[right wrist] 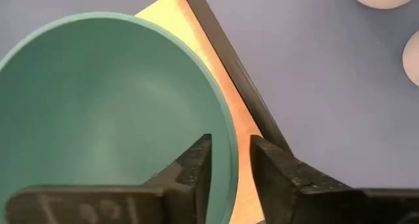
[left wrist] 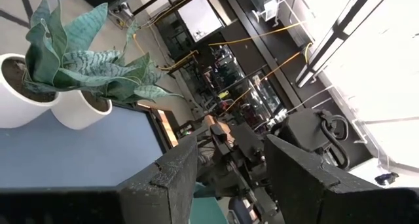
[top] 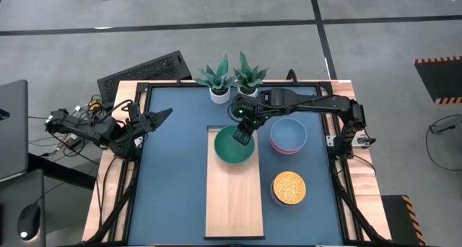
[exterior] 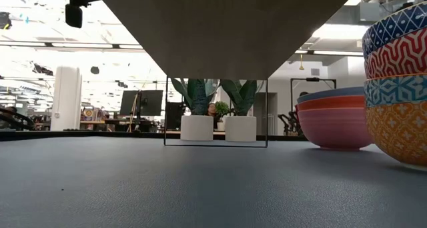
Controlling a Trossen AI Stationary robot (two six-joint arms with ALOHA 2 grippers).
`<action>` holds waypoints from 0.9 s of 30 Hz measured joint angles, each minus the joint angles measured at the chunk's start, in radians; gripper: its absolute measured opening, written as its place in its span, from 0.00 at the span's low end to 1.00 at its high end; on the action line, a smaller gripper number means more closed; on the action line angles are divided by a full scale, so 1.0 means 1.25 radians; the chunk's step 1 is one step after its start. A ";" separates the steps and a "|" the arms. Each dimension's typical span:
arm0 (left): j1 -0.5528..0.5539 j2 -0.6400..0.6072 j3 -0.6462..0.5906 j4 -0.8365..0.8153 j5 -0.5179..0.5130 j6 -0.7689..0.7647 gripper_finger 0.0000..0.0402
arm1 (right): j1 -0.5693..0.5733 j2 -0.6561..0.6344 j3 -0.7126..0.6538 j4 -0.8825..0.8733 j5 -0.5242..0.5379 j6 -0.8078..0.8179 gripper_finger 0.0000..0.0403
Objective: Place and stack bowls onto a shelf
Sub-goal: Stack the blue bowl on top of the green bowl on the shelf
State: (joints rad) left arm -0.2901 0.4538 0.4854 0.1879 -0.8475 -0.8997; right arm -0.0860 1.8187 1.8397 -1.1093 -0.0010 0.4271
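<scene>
A teal bowl (top: 229, 149) (right wrist: 98, 106) sits upright on the far end of the light wooden shelf (top: 234, 204) (right wrist: 193, 34). My right gripper (top: 242, 137) (right wrist: 231, 162) hangs above the bowl's far right rim, pointing steeply down. It is open, with one finger inside the bowl and one outside, and wood shows between the rim and the outer finger. My left gripper (top: 162, 115) (left wrist: 229, 178) waits open above the table's far left edge, touching nothing. The low view shows the shelf's underside (exterior: 227, 28).
A blue bowl nested in a pink one (top: 289, 135) (exterior: 333, 118) stands on the table right of the shelf. A stack of patterned bowls (top: 289, 188) (exterior: 400, 75) stands nearer. Two white plant pots (top: 220, 94) (exterior: 197, 128) line the far edge.
</scene>
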 joint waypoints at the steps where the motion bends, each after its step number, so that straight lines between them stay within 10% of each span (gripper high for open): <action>1: 0.000 0.000 0.000 0.000 0.000 0.000 0.41 | 0.000 0.000 0.009 -0.012 -0.001 0.001 0.37; 13: 0.000 0.000 0.000 -0.001 0.014 0.001 0.41 | 0.019 -0.017 0.197 -0.368 0.150 0.018 0.43; 27: 0.000 0.000 0.000 -0.022 0.016 -0.001 0.41 | -0.013 -0.369 -0.282 -0.351 0.222 0.374 0.43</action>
State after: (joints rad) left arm -0.2897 0.4534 0.4854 0.1610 -0.8268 -0.9005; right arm -0.1017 1.3572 1.4867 -1.5480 0.2765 0.8947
